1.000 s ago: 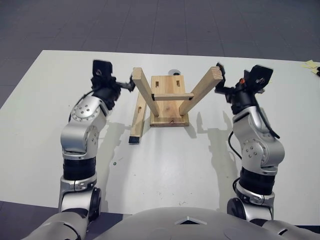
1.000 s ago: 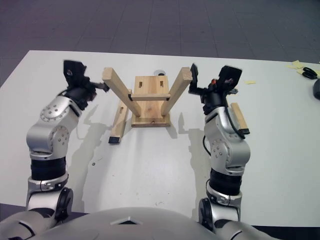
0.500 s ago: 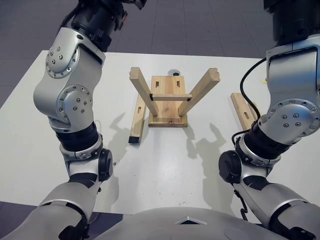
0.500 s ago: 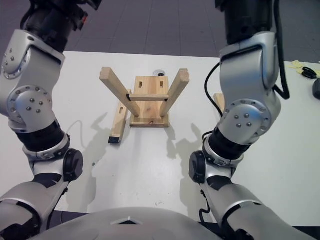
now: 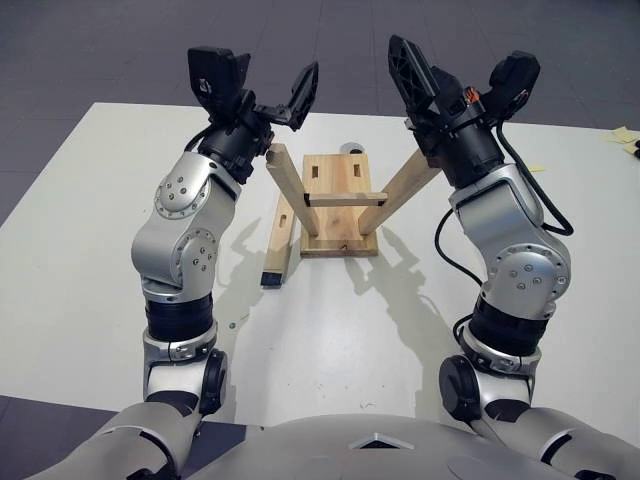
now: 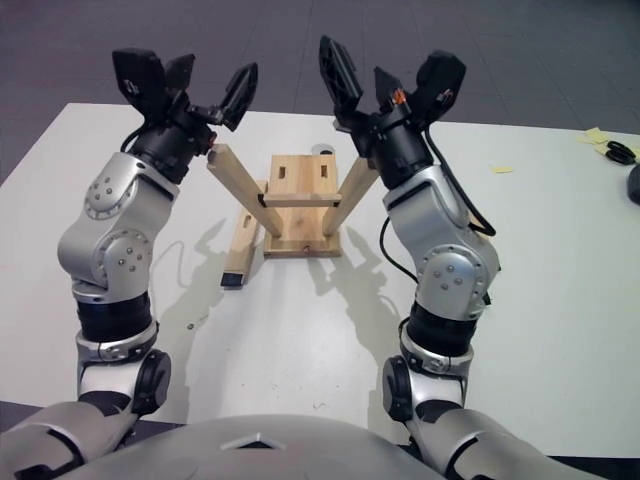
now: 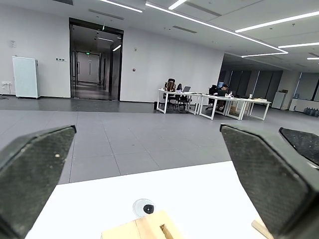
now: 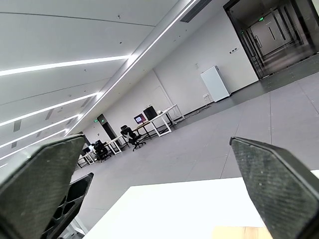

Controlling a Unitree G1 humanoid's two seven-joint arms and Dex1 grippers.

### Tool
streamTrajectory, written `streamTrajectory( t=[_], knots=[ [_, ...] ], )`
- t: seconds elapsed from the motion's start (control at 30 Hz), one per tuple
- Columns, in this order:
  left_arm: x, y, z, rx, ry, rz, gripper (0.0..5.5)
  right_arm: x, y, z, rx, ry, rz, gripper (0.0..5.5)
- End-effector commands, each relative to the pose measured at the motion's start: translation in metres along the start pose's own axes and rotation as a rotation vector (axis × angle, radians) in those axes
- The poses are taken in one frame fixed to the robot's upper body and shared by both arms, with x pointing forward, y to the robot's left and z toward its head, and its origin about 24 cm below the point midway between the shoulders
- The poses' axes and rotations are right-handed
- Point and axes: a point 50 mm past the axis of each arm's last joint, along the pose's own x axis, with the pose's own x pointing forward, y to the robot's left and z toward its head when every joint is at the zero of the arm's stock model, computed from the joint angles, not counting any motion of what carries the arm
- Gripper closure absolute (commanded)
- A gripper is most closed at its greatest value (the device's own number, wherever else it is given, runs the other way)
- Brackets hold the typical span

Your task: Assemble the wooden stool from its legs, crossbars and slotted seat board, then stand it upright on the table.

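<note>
Stool (image 5: 338, 200) upside down at tabletop (image 5: 330, 330) ctr; loose leg (image 5: 279, 235) flat just L of it; sm. disc (image 5: 348, 147) behind.

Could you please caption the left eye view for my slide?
Left gripper and right gripper, both open, hover near the half-built upturned stool; a loose leg lies beside it on the table.

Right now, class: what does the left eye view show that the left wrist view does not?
Left eye view: the upturned stool with its crossbar, and a loose leg lying beside it. Left wrist view: an office with desks and a doorway. Both: the open left gripper and the white table.
</note>
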Motion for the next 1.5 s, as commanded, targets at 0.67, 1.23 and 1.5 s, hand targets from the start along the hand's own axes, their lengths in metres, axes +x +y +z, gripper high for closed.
streamTrajectory(
  t=[0.67, 1.23, 1.5],
  knots=[
    [0.016, 0.055, 0.042, -0.025, -0.090, 0.172, 0.11, -0.056, 0.028, -0.017, 0.257, 0.476, 0.414, 0.10],
    [0.009, 0.032, 0.002, -0.081, 0.024, 0.114, 0.11, -0.003, -0.034, 0.083, -0.144, -0.064, 0.172, 0.10],
    [0.006, 0.032, -0.007, -0.082, 0.048, 0.120, 0.11, -0.029, 0.032, 0.086, 0.083, 0.053, 0.579, 0.10]
  ],
)
